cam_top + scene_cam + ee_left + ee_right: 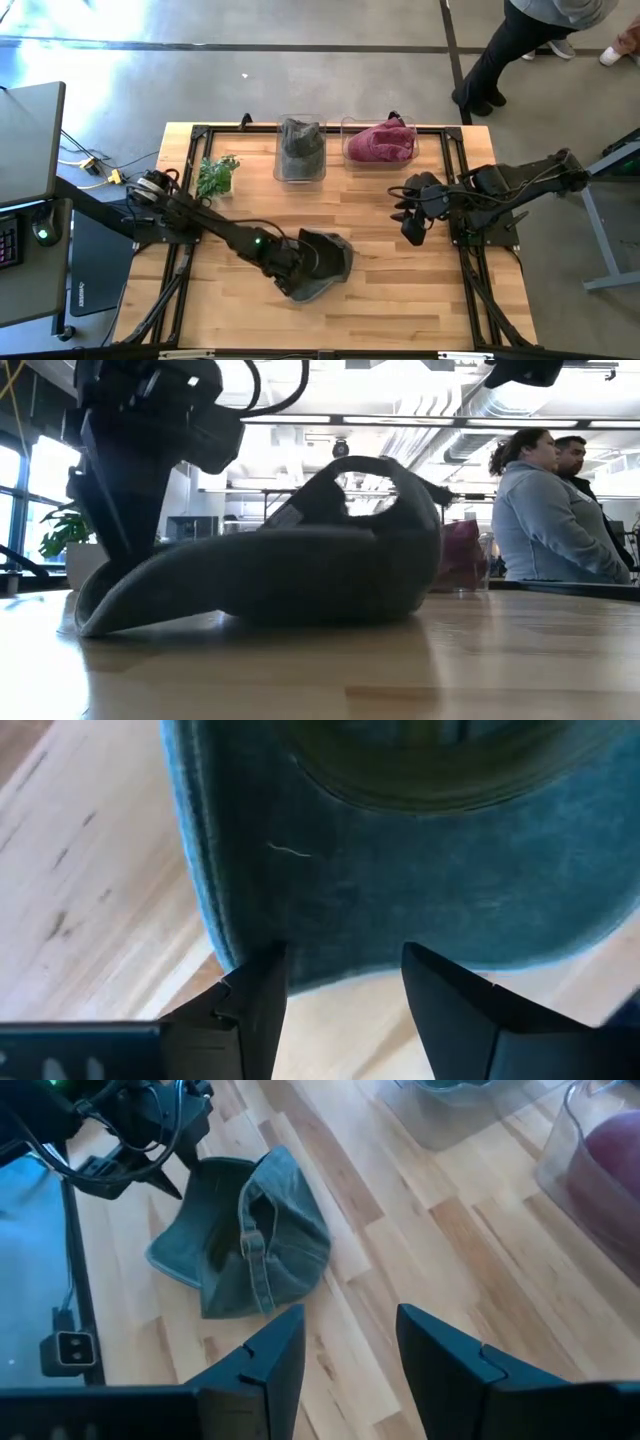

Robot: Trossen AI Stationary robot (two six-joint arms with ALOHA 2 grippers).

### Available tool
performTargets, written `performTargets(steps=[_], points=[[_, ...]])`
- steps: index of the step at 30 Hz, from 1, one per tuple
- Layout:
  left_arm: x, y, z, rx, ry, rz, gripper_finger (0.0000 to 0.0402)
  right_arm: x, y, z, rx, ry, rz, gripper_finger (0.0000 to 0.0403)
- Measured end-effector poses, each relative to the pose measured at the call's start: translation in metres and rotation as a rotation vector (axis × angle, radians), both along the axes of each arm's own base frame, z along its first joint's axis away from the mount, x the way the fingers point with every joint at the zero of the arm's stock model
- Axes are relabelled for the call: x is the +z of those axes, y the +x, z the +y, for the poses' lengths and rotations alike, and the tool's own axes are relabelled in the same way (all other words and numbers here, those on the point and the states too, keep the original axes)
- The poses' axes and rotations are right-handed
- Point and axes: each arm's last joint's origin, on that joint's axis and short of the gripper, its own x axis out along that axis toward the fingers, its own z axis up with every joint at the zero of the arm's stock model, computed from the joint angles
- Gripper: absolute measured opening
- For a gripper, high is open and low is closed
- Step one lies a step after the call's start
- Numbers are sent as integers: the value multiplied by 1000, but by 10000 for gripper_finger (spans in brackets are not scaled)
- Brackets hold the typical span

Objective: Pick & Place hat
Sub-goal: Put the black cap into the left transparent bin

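The left gripper has its fingers apart just off the brim edge of the grey cap, which lies on the table, its long axis running away from those fingers. Farther back, one clear bin holds a grey cap, another bin a red one. The right gripper hovers, fingers apart, empty. No readable writing.

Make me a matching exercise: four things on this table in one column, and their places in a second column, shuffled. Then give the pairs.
Things:
1. grey cap
2. maroon hat
3. potted plant
4. right claw

Places:
A. in the right-hand clear bin
B. on bare wood by the left claw
C. hanging over the table's right part, holding nothing
D. at the table's back left

Pairs: 1-B, 2-A, 3-D, 4-C
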Motion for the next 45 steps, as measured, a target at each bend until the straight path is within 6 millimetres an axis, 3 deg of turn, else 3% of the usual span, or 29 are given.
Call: performTargets(steps=[7, 12, 20, 23, 31, 35, 39, 45], points=[[-1, 2, 8, -12, -44, 8, 190, 0, 0, 1, 6, 44, 0, 154], [21, -10, 16, -29, -34, -14, 190, 1, 2, 2, -8, 69, -19, 154], [-15, -14, 43, -39, -130, -87, 190, 5, 6, 3, -1, 91, -73, 154], [-17, -7, 42, -45, -169, -209, 190, 6, 6, 3, 1, 100, -78, 154], [-17, -5, 44, -59, -116, -251, 190, 8, 8, 4, 2, 111, -110, 154], [-26, 12, 46, -84, -132, -340, 186, 8, 8, 4, -11, 99, -118, 154], [-30, 23, 56, -52, -142, -396, 141, 9, 9, 4, -12, 104, -127, 154], [-37, 35, 68, -117, -197, -473, 14, 10, 9, 5, 15, 137, -133, 154]])
